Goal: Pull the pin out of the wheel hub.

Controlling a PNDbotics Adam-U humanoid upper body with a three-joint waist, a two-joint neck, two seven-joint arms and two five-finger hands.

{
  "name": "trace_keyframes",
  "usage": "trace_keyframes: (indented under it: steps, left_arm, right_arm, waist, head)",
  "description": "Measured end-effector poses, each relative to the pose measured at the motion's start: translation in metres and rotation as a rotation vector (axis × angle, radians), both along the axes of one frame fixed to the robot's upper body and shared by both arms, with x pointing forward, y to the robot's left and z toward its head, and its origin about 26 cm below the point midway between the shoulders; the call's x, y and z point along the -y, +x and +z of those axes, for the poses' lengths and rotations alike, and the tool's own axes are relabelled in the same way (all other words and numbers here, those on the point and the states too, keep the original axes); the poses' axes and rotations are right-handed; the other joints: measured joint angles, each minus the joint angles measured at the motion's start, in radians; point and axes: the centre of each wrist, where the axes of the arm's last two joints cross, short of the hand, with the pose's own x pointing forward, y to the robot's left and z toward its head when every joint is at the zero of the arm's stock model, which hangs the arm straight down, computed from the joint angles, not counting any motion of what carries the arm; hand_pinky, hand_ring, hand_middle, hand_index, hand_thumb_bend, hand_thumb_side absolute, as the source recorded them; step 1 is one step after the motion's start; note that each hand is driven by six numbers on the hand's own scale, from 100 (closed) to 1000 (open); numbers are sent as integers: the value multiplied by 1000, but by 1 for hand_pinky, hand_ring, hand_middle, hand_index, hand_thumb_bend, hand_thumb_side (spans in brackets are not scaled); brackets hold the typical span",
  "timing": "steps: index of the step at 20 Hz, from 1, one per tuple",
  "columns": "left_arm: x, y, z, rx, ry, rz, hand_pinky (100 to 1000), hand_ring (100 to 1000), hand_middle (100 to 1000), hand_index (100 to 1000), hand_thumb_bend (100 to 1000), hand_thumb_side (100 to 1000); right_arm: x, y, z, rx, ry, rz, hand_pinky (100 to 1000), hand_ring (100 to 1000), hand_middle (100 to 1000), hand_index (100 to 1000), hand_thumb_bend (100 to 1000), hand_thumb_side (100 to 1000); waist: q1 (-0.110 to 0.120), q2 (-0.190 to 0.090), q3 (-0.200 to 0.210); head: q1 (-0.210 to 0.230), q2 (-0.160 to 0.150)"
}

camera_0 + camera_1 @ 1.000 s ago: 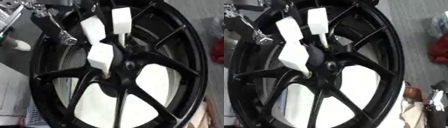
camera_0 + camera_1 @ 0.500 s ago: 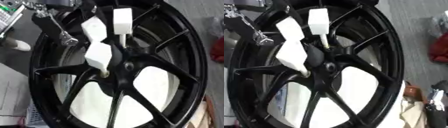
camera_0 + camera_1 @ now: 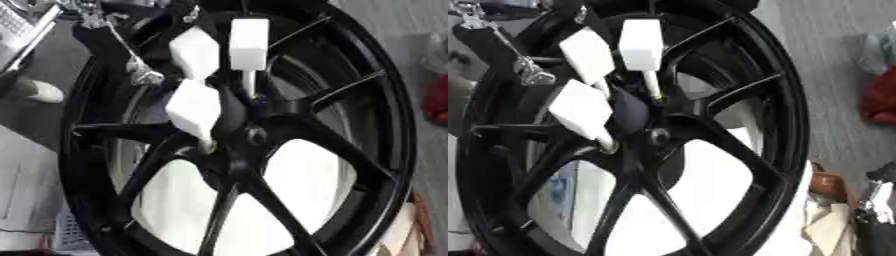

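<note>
Three white-headed pins (image 3: 248, 47) stand in the black wheel hub (image 3: 254, 135); the left hand shows at the upper left, but its grip state is unknown. Pull straight along the shaft.

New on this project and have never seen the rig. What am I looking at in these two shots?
Both pictures come from the two eyes of a camera in a humanoid robot's head, looking down, so they nearly match. A black wheel fills the view. Three pins with white block handles stick out around its hub: a top pin, an upper-left pin and a lower-left pin. The robot's left hand, black with silver parts, comes in from the upper left near the pins. I cannot tell whether it holds anything. A dark shape at the lower right may be the right hand.
</note>
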Motion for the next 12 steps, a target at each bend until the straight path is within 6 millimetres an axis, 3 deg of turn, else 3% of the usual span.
trace_keyframes:
  steps: [7, 12]
  left_arm:
    - [0, 0, 3, -29, -32, -22, 668, 472, 188, 182, 100, 192]
    - [-1, -10, 19, -14, -54, -51, 669, 437, 142, 159, 100, 185]
  right_arm:
    - [0, 0, 0, -2, 1, -1, 518, 903, 856, 836, 100, 584]
    - [2, 0, 0, -3, 2, -10, 519, 903, 855, 836, 100, 584]
  waist:
    - [1, 1, 3]
    - [1, 1, 14]
  head:
    - [0, 1]
    - [-2, 2]
